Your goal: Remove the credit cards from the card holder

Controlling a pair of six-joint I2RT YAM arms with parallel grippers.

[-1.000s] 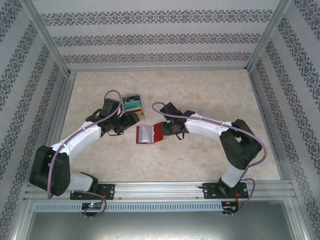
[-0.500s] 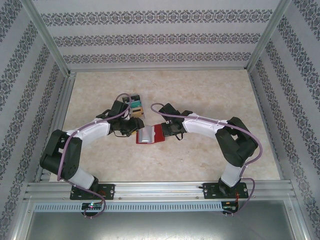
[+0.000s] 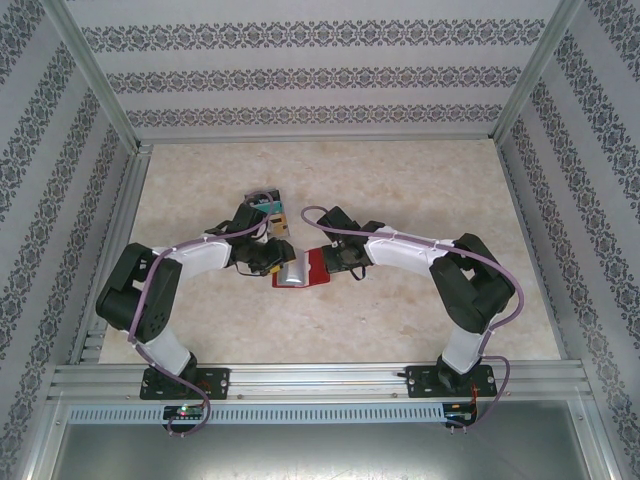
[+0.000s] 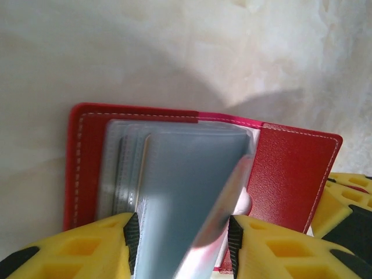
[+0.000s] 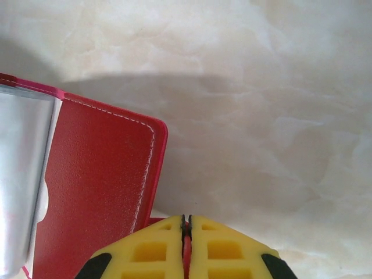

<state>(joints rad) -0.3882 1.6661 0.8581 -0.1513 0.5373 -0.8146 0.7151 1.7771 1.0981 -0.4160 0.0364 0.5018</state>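
Observation:
The red card holder (image 3: 312, 270) lies open mid-table, its grey-blue sleeves (image 3: 292, 268) lying flat. In the left wrist view my left gripper (image 4: 183, 241) is part open over the grey-blue sleeves. Edges of credit cards (image 4: 125, 171) show in the clear sleeves lying flat on the red cover (image 4: 290, 171). My right gripper (image 5: 186, 224) is shut on a thin red tab at the holder's right edge, beside the red flap (image 5: 99, 174). From above, the left gripper (image 3: 274, 260) and right gripper (image 3: 328, 258) meet the holder from either side.
A fanned pile of teal, tan and dark cards (image 3: 266, 206) lies just behind the left gripper. Patterned walls and metal rails (image 3: 120, 215) fence the marble table (image 3: 420, 180) on three sides.
My left arm swung right from beside the card pile to the holder and narrowed its jaws over the sleeves. My right gripper closed on the red tab.

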